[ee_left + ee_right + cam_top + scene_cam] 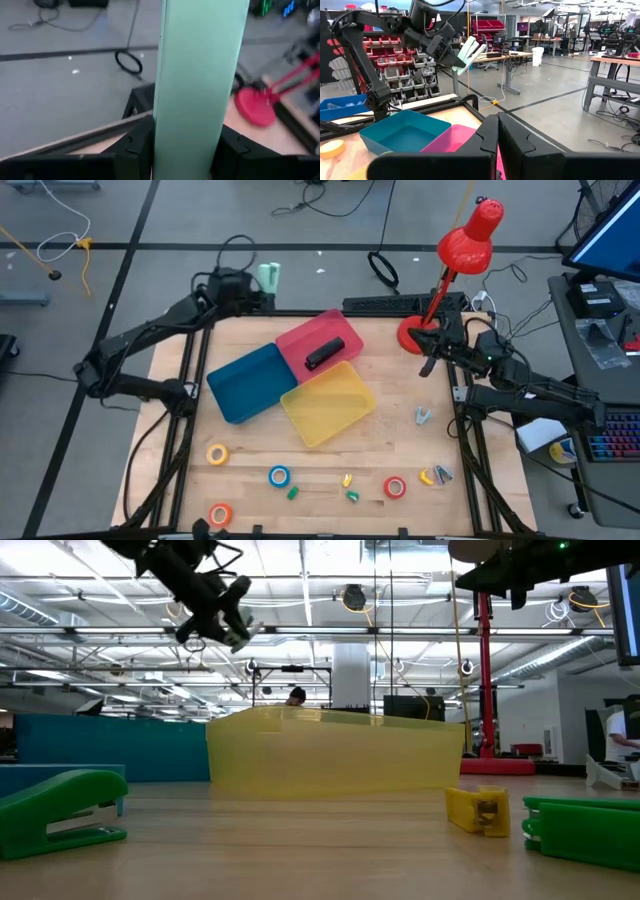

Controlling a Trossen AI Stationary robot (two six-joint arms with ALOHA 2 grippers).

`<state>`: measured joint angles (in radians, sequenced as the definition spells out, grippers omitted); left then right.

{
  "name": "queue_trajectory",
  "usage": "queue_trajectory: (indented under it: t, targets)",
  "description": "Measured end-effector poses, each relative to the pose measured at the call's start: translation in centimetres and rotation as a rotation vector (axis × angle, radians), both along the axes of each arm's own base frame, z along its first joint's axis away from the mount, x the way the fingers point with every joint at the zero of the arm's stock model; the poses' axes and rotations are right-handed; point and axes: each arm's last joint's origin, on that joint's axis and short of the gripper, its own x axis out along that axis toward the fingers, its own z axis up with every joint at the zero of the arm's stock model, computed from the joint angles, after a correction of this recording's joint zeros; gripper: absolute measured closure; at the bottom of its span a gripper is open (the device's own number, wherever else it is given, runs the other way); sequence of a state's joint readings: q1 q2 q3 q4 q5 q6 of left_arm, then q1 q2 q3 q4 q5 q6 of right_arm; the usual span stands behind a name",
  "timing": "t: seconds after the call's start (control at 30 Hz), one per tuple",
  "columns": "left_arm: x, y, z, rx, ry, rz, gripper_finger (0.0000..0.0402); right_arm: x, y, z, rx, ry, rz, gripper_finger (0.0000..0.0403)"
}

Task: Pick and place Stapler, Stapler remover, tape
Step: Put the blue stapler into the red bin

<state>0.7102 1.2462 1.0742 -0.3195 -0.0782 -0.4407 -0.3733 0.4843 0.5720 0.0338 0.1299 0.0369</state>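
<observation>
left gripper raised, far edge, holding a light green item | right gripper closed, raised

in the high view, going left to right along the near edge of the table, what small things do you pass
yellow tape ring → orange tape ring → blue tape ring → small green stapler → small yellow piece → red tape ring → yellow and grey item

Your black stapler lying flat in the pink bin, four tape rings at the table's 6 o'clock edge, yellow, blue, orange, red, grey staple remover around 3 o'clock
</observation>
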Motion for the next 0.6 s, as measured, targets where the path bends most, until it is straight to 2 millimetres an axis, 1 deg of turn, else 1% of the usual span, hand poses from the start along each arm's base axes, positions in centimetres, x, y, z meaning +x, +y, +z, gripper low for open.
queue_trajectory:
  t: [0.13, 0.2, 0.33, 0.5, 0.6]
  targets:
    - [1.9, 0.7, 1.2, -0.036, 0.114, -0.05, 0.0268, -0.1, 0.0, 0.0, -0.026, 0.01, -0.001, 0.0402]
    - [3.0, 1.2, 1.3, -0.068, 0.185, -0.076, 0.0268, -0.1, 0.0, 0.0, -0.036, 0.015, -0.002, 0.0402]
    - [5.5, 2.1, 0.7, -0.141, 0.308, -0.149, 0.0268, -0.1, 0.0, -0.1, -0.039, 0.034, -0.001, 0.0402]
    - [8.7, 2.7, -0.6, -0.192, 0.365, -0.259, 0.0268, -0.3, 0.1, -1.0, -0.006, 0.12, 0.004, 0.0402]
    - [10.4, 2.5, -1.8, -0.216, 0.384, -0.325, 0.0268, -0.6, 0.3, -1.3, 0.006, 0.148, 0.015, 0.0402]
